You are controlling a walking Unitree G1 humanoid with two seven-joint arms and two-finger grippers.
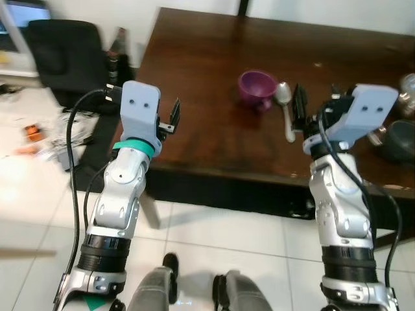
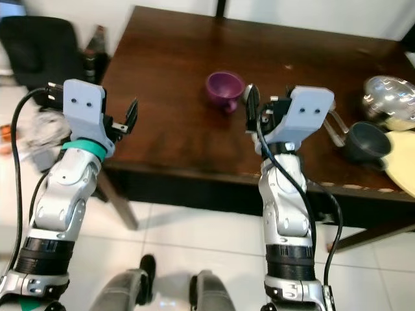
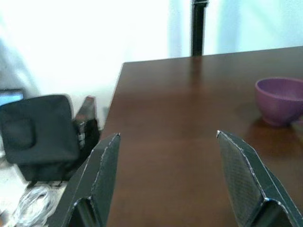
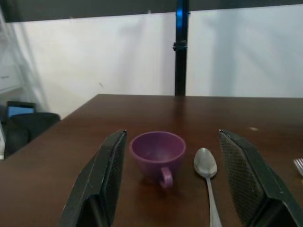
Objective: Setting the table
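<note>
Bright light washes the wall (image 3: 71,42) behind the dark wooden table (image 1: 214,71) almost white in the left wrist view. The tabletop carries a soft sheen toward its far edge. The metal bowl (image 2: 388,97) at far right glares. The head views are slightly soft and bend at their edges; the black fingers (image 4: 246,179) look sharp close to the wrist cameras.

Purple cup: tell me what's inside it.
The purple cup stands upright on the table beside the spoon. Its visible inner wall looks bare; the bottom is hidden behind the rim, so cannot tell.
</note>
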